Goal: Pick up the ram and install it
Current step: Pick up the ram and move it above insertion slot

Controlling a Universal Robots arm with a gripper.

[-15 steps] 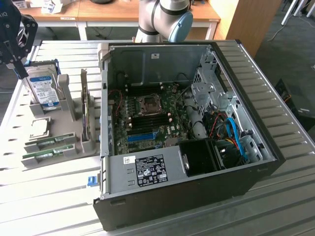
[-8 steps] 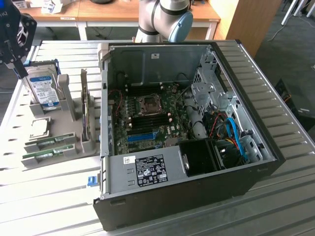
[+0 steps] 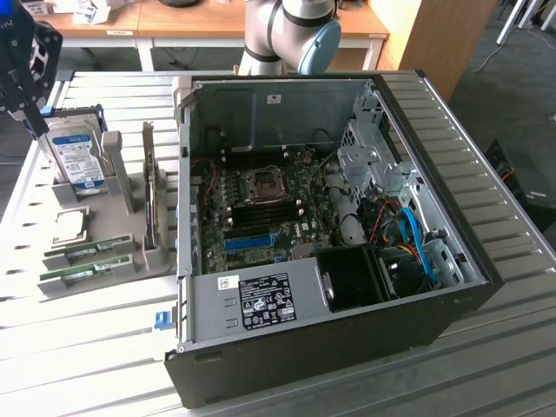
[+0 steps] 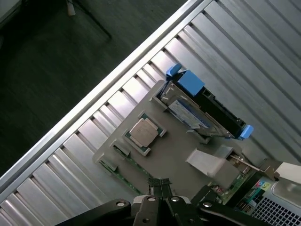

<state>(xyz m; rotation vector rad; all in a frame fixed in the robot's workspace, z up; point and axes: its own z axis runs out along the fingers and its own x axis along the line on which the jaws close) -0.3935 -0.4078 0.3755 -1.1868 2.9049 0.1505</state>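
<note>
A green ram stick (image 3: 87, 251) stands on edge in the grey parts holder (image 3: 122, 230) at the exterior view's left. A twin stick (image 3: 76, 274) stands just in front of it. In the wrist view the two sticks (image 4: 134, 160) (image 4: 113, 172) run side by side beside a CPU chip (image 4: 145, 132). My gripper (image 3: 35, 120) hangs high over the table's far left corner, above and behind the holder, well apart from the sticks. Its fingers (image 4: 160, 188) are shut with nothing between them. The motherboard (image 3: 256, 204) with its blue slot (image 3: 252, 241) lies inside the open computer case (image 3: 347, 321).
The holder also carries a hard drive (image 3: 74, 155) in a blue bracket (image 4: 190, 84), the CPU chip (image 3: 69, 224) and an upright card (image 3: 155, 195). The case wall (image 3: 182, 174) stands between holder and motherboard. The slatted metal table (image 3: 78, 347) ends close to the holder's left.
</note>
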